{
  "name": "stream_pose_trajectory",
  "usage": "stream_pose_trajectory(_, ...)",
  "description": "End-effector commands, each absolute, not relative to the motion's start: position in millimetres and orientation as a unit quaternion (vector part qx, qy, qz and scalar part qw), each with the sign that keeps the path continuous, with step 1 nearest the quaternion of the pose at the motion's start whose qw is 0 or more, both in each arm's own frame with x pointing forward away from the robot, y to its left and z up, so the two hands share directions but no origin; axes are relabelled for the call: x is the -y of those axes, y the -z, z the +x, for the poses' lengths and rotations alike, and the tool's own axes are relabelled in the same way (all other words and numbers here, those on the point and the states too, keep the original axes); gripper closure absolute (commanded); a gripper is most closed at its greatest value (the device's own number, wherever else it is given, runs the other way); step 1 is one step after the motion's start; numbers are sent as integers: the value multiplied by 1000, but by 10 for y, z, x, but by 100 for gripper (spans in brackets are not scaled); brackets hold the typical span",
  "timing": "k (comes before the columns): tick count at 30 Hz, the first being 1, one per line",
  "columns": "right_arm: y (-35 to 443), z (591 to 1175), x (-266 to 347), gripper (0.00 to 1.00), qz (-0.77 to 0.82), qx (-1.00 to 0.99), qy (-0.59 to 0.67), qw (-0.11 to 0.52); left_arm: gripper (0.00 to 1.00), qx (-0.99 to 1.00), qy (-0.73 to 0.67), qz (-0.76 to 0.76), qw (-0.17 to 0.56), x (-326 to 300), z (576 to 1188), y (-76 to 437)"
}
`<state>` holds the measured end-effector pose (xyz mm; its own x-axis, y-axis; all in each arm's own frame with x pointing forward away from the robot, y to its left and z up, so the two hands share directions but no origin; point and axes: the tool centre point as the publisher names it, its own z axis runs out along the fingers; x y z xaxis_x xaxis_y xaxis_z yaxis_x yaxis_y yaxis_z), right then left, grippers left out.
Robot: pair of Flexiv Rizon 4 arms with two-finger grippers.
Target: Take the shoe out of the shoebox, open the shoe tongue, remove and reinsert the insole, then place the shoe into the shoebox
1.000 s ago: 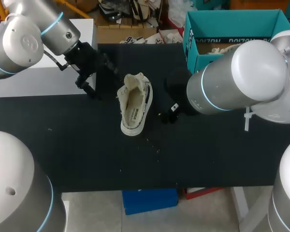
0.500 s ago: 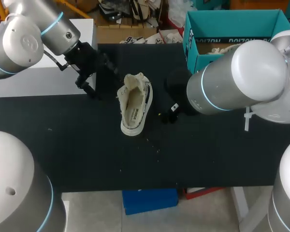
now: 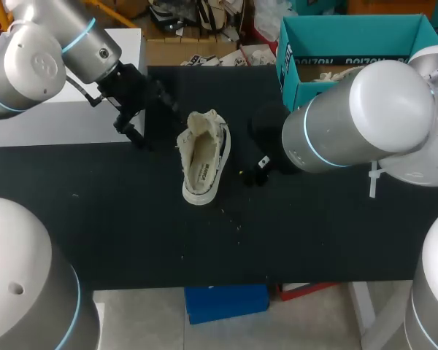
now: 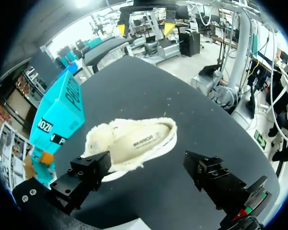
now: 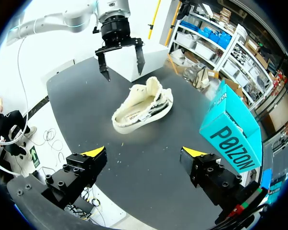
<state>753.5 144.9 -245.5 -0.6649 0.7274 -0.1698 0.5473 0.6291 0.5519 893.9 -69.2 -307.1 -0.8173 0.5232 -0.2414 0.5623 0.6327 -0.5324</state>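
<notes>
the shoe [image 3: 204, 158] stands on its sole on the black tabletop [image 3: 117, 219], outside the shoebox [image 3: 290, 71], between the two grippers and touching neither. its fleecy lining shows at the open top, and the insole lies inside it.

the left gripper [image 4: 146, 163] hangs over the tabletop with its fingers spread wide and nothing between them. the shoe [image 4: 132, 143] lies just ahead of those fingers, side on to them. farther ahead, past the shoe, is the right gripper [image 4: 145, 29], and the teal shoebox [image 4: 57, 117] stands off to one side of the shoe.

the right gripper [image 5: 144, 153] is also open and empty, its yellow tips wide apart above bare tabletop. the shoe [image 5: 141, 108] lies ahead of it, a little apart, with the left gripper [image 5: 123, 72] beyond the shoe, pointing down. the shoebox [image 5: 230, 132] stands beside the right gripper, farther from the left one. a few pale crumbs dot the tabletop near the shoe.
</notes>
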Motion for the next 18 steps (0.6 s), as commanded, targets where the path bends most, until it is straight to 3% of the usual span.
stream_pose_trajectory(1,2460,7527,-1443,0,361,-882,-235,193,0,-905,311,290,23,709,9002,3093)
stream_pose_trajectory(2,2460,7527,-1443,0,361,-882,-235,193,2,-906,313,285,23,714,9028,3097)
stream_pose_trajectory(3,2460,7527,-1443,0,361,-882,-235,193,62,-906,318,279,21,720,9058,3096)
stream_pose_trajectory(4,2460,7527,-1443,0,361,-882,-235,193,100,-906,322,274,15,724,9084,3092)
stream_pose_trajectory(18,2460,7527,-1443,0,361,-882,-235,193,100,-911,358,201,41,916,9720,2995)
